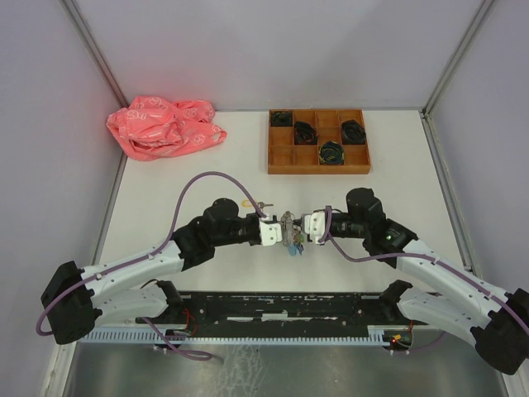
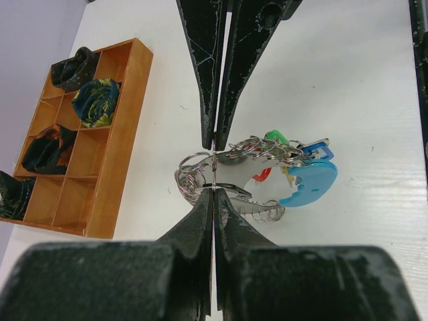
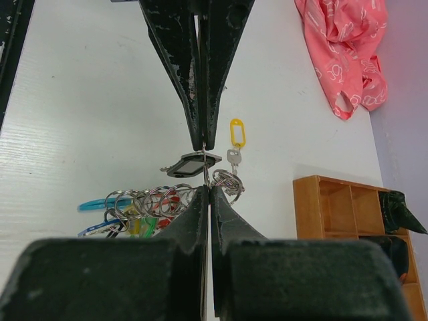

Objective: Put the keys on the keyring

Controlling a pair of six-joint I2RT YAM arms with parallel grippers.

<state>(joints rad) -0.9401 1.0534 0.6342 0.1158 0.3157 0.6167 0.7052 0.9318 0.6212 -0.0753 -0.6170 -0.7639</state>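
Note:
The keyring (image 1: pixel 291 232), a hoop strung with silver rings, a light-blue piece (image 2: pixel 311 184) and small coloured tags, hangs between both grippers over the table's middle. My left gripper (image 2: pixel 214 194) is shut on its thin wire from the left. From the other side my right gripper (image 3: pixel 208 190) is shut on the same wire, tip to tip with the left one. The ring cluster (image 3: pixel 154 199) droops to one side. One of the keys (image 3: pixel 234 158), silver with a yellow tag (image 3: pixel 236 132), lies loose on the table just beyond the grippers, and shows in the top view (image 1: pixel 253 203).
A wooden compartment tray (image 1: pixel 318 169) with black coiled bundles stands at the back right of centre. A crumpled pink bag (image 1: pixel 161 126) lies at the back left. A black rail (image 1: pixel 281 306) runs along the near edge between the arm bases.

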